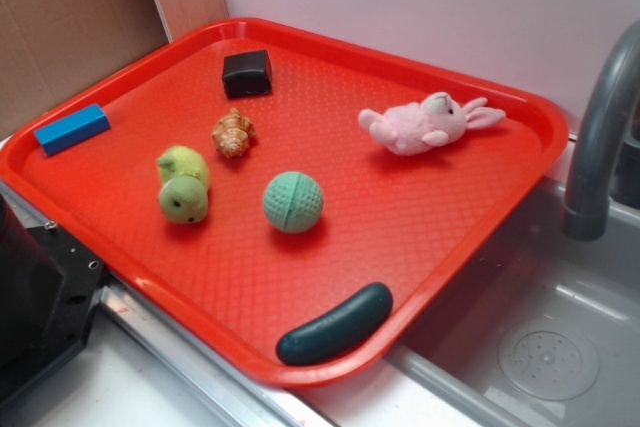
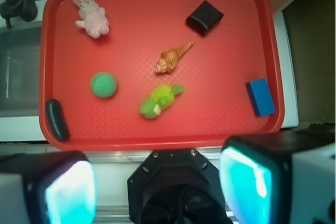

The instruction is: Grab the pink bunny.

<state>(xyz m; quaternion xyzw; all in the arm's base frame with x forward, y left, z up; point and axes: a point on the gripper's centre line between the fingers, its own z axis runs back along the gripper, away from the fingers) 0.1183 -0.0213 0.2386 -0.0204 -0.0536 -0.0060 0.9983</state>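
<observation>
The pink bunny (image 1: pixel 428 123) (image 2: pixel 90 16) lies on its back near the far corner of the red tray (image 1: pixel 440 247) (image 2: pixel 220 124), toward the sink faucet (image 1: pixel 600 137), well apart from the green ball (image 1: pixel 293 201) (image 2: pixel 104 85) and the yellow-green plush toy (image 1: pixel 184 185) (image 2: pixel 157 102). In the wrist view the gripper (image 2: pixel 157 187) hangs off the tray's near edge, its two fingers (image 2: pixel 68 192) spread wide with nothing between them, far from the bunny
</observation>
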